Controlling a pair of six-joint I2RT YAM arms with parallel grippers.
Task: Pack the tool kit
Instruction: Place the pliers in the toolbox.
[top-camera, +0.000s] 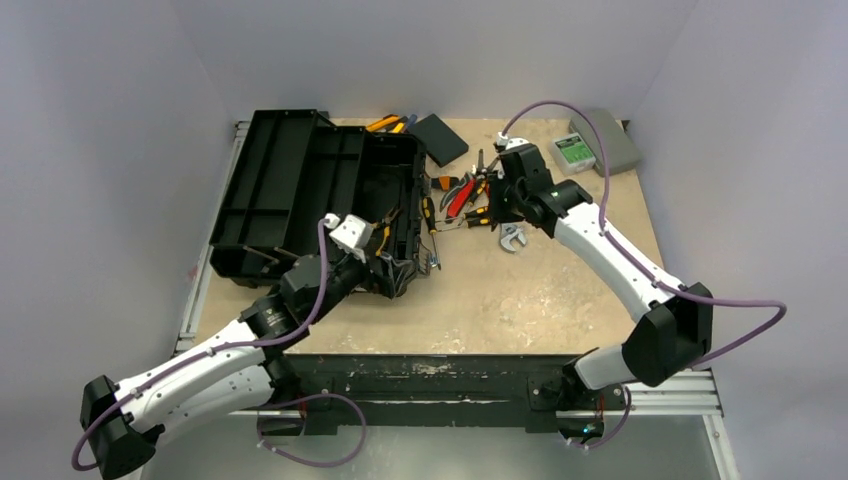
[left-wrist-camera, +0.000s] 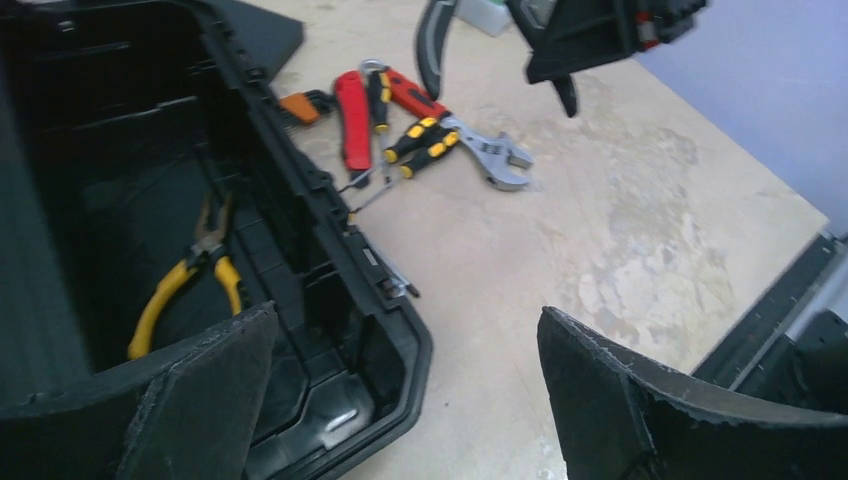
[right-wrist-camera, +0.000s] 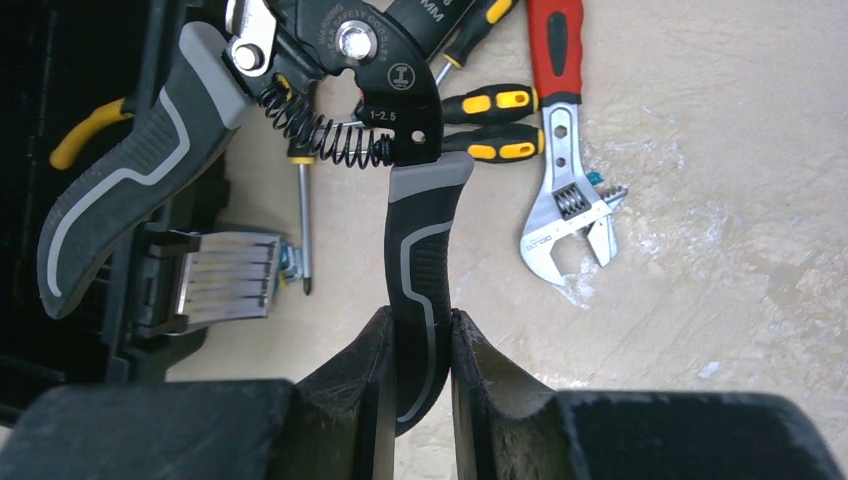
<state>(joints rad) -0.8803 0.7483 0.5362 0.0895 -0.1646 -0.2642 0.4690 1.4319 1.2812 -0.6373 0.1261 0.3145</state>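
Firmly clenched, the right hand (right-wrist-camera: 420, 340) grips one grey-and-black handle of the spring-loaded pliers (right-wrist-camera: 385, 75). The other handle splays out to the side, and the coil spring between the two is plain to see. The pliers hang off the tabletop (left-wrist-camera: 600, 250), above the loose tools and beside the toolbox (top-camera: 300, 190).

Below them lie two yellow-and-black screwdrivers (right-wrist-camera: 490, 125), side by side. Touching these is the adjustable wrench (right-wrist-camera: 560, 150), its red handle pointing away and its jaw end towards the camera. A red-handled tool (left-wrist-camera: 352, 120) lies just beyond, nearer the toolbox wall.

The left hand (left-wrist-camera: 405, 340) is released, with its fingers spread wide. It hovers over the near corner of the toolbox, one finger above the inside and the other above bare tabletop. The toolbox stands open at the left of the tabletop, and the yellow-handled pliers (left-wrist-camera: 185, 285) lie on its floor.

Farther back sit a small flat black box (top-camera: 440, 138) and a grey case (top-camera: 590, 145) beside a small clear box with a green label.
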